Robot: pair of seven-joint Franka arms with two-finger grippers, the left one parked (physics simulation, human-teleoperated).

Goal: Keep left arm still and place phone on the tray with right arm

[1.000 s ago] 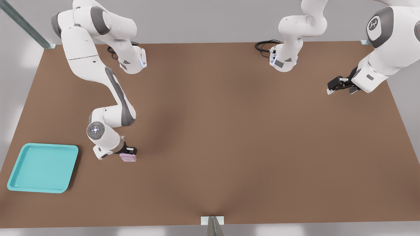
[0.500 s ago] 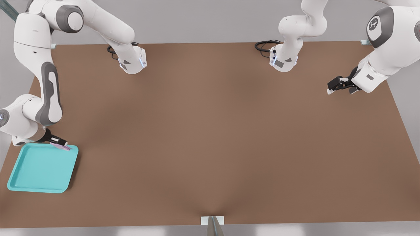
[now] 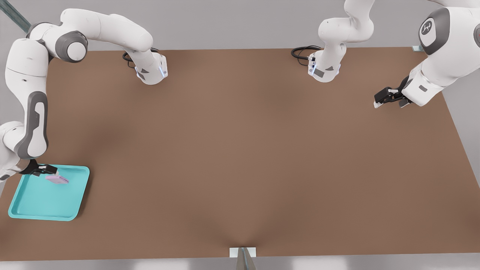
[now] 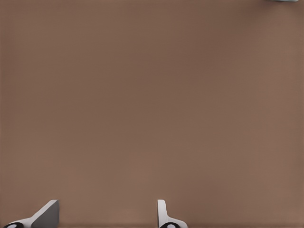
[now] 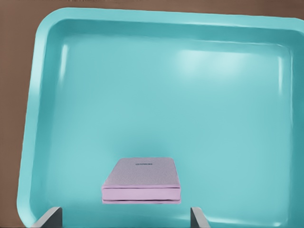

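Observation:
The turquoise tray (image 3: 41, 200) sits near the table's front corner, at the front view's left. The pale pink phone (image 3: 57, 179) is inside it, close to the far rim. My right arm's gripper (image 3: 50, 171) hovers just behind and above the phone, over the tray's far edge. In the right wrist view the phone (image 5: 141, 183) lies flat over the tray floor (image 5: 166, 95). The gripper (image 5: 126, 219) is open, and each of its two grey fingertips (image 5: 50, 217) stands clear of the phone's sides.
Brown tabletop (image 3: 243, 157) stretches to the front view's right of the tray. Two arm bases (image 3: 152, 71) stand with black cables along the far edge. The parked arm (image 3: 435, 63) hangs at the far right. A small bracket (image 3: 242, 252) marks the near edge.
The right arm swung from mid-table toward the front view's left, carrying the phone over the tray. The fingers have since opened, and the phone now sits lower, inside the tray.

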